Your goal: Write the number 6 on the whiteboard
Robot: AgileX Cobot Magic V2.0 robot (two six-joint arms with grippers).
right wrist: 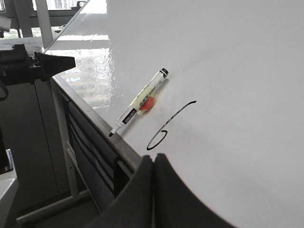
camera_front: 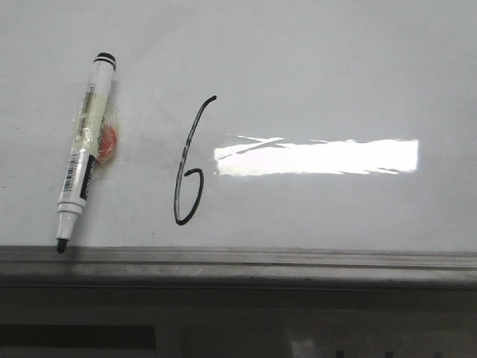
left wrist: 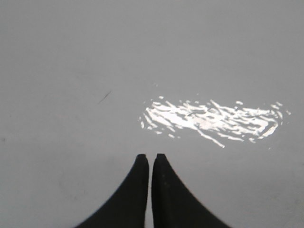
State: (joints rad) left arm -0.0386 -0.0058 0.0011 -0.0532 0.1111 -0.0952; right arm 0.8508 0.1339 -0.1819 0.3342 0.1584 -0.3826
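Ink is already down: the number 6 (camera_front: 189,168) stands on the whiteboard (camera_front: 313,67) near its middle, just beside a bright patch of light glare (camera_front: 317,157), its loop toward the grey metal ledge (camera_front: 298,261). Its long axis runs up and away from the ledge, the tall stroke leaning to my right at the top. By how things lie, I judge the writing done.

The marker (camera_front: 85,168) lies flat on the board, well apart from the digit on my left side, uncapped. Its black tip points at the ledge and rests right at it; its capped back end points away, tilted slightly right. Some yellowish and orange wrapping clings to its middle.

I judge the marker light, stiff and smooth, so likely to slip or roll; if I took it again I would grip across the barrel near the wrapped middle, clear of the wet tip.

My left tool (left wrist: 150,159) hangs over bare board with its fingers pressed together on nothing. My right tool (right wrist: 154,161) is likewise closed and empty, back near the ledge.
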